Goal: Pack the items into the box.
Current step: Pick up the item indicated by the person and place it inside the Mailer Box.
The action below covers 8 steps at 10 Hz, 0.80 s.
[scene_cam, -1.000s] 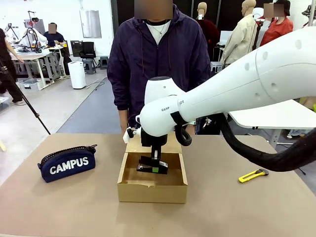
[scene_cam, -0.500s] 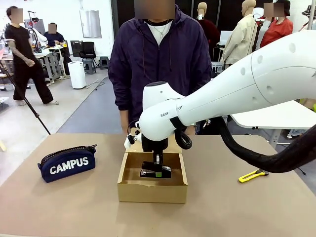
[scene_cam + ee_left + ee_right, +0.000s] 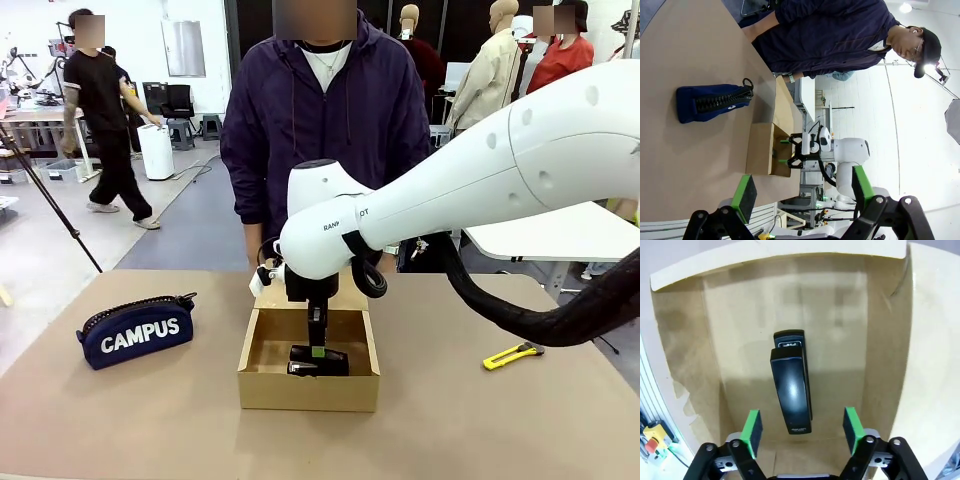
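A black stapler (image 3: 791,382) lies flat on the floor of the open brown cardboard box (image 3: 685,355). My right gripper (image 3: 801,426) hangs just above the stapler's near end, open, its green pads (image 3: 752,427) apart from the stapler's sides. In the front view the right gripper (image 3: 318,348) reaches down into the box (image 3: 308,388) over the stapler (image 3: 322,364). The navy "CAMPUS" pouch (image 3: 137,332) lies left of the box, the yellow-and-black utility knife (image 3: 512,354) to its right. My left gripper (image 3: 802,189) is open and holds nothing, looking across the table at the pouch (image 3: 710,102) and box (image 3: 760,155).
A person in a dark jacket (image 3: 320,120) stands at the far side of the table, right behind the box. The box's flap (image 3: 345,297) lies open towards the person. My right arm (image 3: 480,190) spans the table's right half. Bare tabletop (image 3: 150,420) lies in front of the box.
My right gripper has opened, letting the stapler go. The stapler now lies loose in the box. The left gripper has not moved.
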Available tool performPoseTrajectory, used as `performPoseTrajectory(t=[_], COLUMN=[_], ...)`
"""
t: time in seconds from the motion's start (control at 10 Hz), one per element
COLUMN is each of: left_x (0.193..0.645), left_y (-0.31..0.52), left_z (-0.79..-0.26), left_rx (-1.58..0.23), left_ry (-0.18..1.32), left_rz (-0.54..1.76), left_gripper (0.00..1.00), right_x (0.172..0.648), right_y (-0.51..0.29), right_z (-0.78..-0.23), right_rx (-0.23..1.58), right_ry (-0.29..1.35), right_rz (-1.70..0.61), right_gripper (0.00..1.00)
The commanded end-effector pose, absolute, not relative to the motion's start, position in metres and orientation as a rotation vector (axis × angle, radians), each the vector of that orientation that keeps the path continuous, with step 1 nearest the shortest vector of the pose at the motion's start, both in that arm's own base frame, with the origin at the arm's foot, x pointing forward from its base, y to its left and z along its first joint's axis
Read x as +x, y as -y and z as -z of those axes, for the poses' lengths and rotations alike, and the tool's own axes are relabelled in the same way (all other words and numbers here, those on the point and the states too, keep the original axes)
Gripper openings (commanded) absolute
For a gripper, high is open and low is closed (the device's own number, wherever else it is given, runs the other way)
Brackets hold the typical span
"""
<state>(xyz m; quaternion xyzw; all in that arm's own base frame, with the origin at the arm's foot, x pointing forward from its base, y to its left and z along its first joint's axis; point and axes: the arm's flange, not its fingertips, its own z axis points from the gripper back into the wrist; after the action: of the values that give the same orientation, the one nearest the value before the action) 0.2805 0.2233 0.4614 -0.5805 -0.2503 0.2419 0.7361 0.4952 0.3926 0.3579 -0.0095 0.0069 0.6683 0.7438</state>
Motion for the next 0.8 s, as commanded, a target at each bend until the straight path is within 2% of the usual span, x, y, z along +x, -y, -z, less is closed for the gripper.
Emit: performPoseTrajectory(t=[0.0,0.4,0.5,0.7], left_x=[0.279,0.279,0.279,0.279], left_y=[-0.224,-0.224,-0.224,-0.224], left_z=[-0.463,-0.463,-0.463,-0.463], left_rx=[-1.284,-1.284,-1.284,-1.284], left_ry=[0.55,0.55,0.55,0.55], left_rz=[-0.526,-0.526,-0.526,-0.526], left_gripper=[1.0,1.0,1.0,1.0], right_x=[0.491,0.478,0.475,0.47], right_y=[-0.388,-0.347,-0.335,-0.295], right_z=[-0.375,-0.448,-0.47,-0.511], right_rx=[-0.022,0.057,0.116,0.254], right_ry=[-0.001,0.115,0.144,0.204], right_rz=[-1.418,-1.377,-1.27,-0.833], right_gripper=[1.0,1.0,1.0,1.0])
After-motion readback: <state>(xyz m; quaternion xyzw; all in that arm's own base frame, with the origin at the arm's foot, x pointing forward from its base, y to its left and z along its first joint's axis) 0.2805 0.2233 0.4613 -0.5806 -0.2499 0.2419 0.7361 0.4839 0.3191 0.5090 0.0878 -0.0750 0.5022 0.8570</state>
